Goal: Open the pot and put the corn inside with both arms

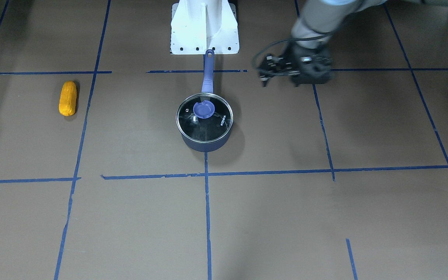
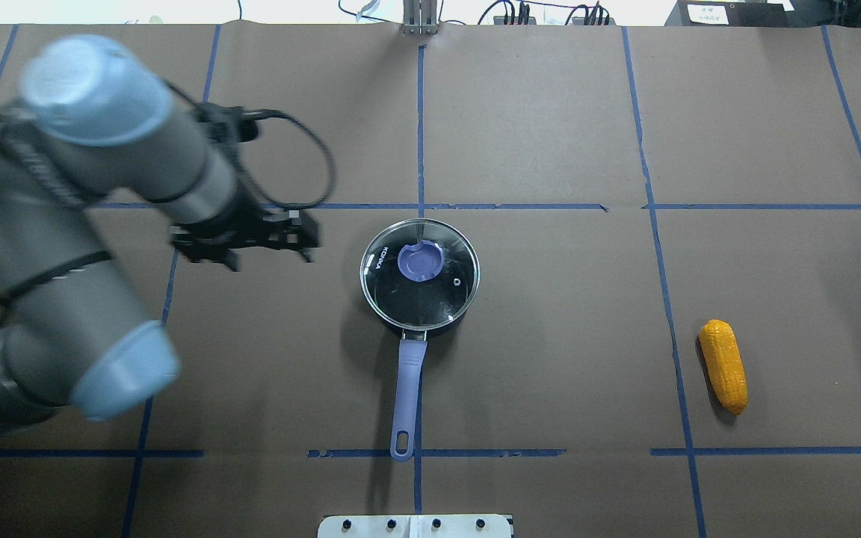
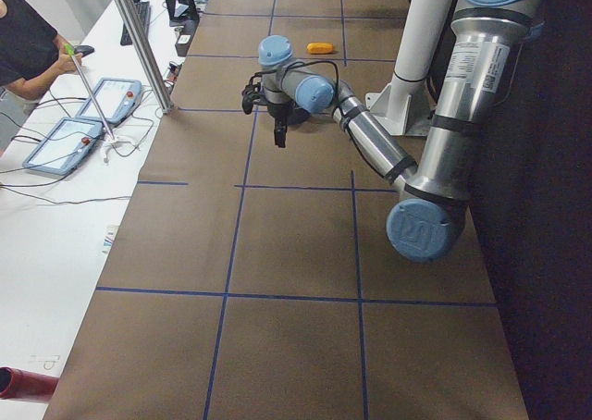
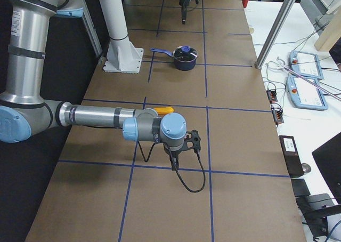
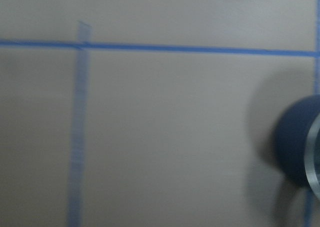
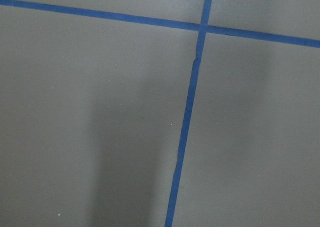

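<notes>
Brown paper crossed with blue tape lines covers the table (image 2: 550,112), and near its middle sits the small dark navy saucepan (image 1: 204,146), its round glass lid (image 2: 430,299) still on, the purple-blue knob (image 2: 421,262) at the centre. So the first step, opening the pot, looks not yet done. The left gripper (image 3: 279,138) hovers off the table to the pot's left, near it but apart and not over the knob (it is blurred in both central views, but its jaws stand wide open). To my eye the next move calls for bringing it over the knob, pointing down, and closing on that small grip so the lid lifts straight off. The right gripper (image 4: 175,162) hangs low towards the table's right end, beyond the stubby yellow-orange corn cob (image 2: 723,366); it is wide open too. The corn lies flat on the robot's right, well apart from the pot, its long axis running roughly front to back with a slight tilt. The pot's long straight handle (image 2: 408,388) points back at the robot's base, along the central tape line, nearly parallel to the corn.
</notes>
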`<state>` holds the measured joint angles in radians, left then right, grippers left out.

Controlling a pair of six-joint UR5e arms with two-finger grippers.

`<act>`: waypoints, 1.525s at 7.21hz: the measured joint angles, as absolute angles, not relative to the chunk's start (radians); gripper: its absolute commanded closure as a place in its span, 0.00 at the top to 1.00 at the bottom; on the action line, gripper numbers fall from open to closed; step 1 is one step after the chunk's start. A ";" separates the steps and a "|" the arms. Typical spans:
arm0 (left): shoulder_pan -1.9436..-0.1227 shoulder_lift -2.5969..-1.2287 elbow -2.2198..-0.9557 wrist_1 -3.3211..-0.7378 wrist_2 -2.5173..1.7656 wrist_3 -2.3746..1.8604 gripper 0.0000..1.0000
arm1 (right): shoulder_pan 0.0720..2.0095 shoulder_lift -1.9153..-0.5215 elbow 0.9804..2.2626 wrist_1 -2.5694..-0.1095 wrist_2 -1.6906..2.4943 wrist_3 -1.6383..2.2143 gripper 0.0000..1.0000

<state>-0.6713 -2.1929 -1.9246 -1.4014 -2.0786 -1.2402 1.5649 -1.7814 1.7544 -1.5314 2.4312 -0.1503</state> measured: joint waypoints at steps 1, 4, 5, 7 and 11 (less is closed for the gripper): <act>-0.635 -2.324 -1.797 -1.404 -2.036 -1.316 1.00 | 1.564 -1.781 1.751 -1.531 2.433 -0.150 1.00; -0.589 -2.491 -1.600 -1.413 -1.963 -1.397 1.00 | 1.558 -1.780 1.747 -1.531 2.435 -0.149 1.00; -0.575 -2.536 -1.543 -1.414 -1.950 -1.426 1.00 | 1.556 -1.779 1.747 -1.531 2.435 -0.149 1.00; -0.551 -2.565 -1.494 -1.411 -1.917 -1.459 1.00 | 1.554 -1.779 1.744 -1.532 2.436 -0.149 1.00; -0.536 -2.545 -1.486 -1.404 -1.899 -1.465 0.07 | 1.554 -1.780 1.736 -1.532 2.437 -0.149 1.00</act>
